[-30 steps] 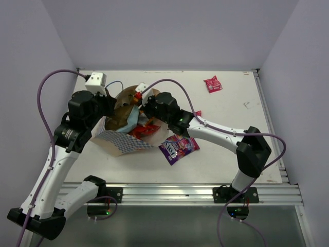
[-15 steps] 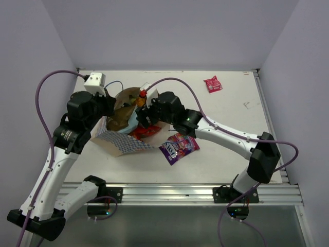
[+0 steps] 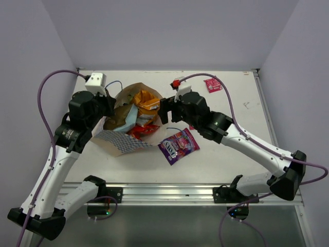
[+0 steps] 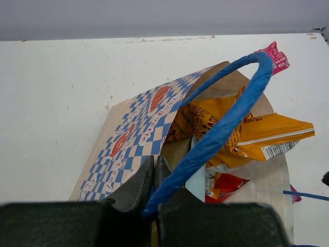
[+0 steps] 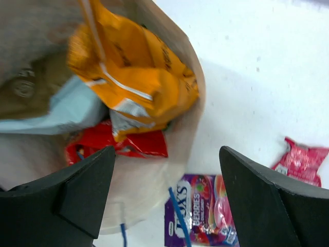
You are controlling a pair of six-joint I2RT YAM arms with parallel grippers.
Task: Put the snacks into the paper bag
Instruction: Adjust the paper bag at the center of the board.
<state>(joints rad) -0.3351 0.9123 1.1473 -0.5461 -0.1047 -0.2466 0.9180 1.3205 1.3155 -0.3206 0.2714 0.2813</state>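
The paper bag (image 3: 119,143) lies tilted on the table with its mouth open toward the right. Inside are an orange chip bag (image 3: 147,101), a light-blue bag (image 3: 131,116) and a red bag (image 3: 144,129). My left gripper (image 3: 106,110) is shut on the bag's rim by its blue cord handle (image 4: 226,123), with the checkered side (image 4: 133,134) to the left. My right gripper (image 3: 163,110) is open and empty just outside the bag's mouth (image 5: 186,128), above the orange chip bag (image 5: 139,77) and red bag (image 5: 134,145). A purple pack (image 3: 178,145) lies on the table beside the bag.
A small pink pack (image 3: 212,84) lies at the back right of the table. Another pink pack (image 5: 303,160) lies to the right of the purple pack (image 5: 205,216) in the right wrist view. Walls close the table at the back and both sides.
My right gripper has drawn back out of the bag toward the right and now stands open. The orange chip bag stays in the bag. The left arm has held still.
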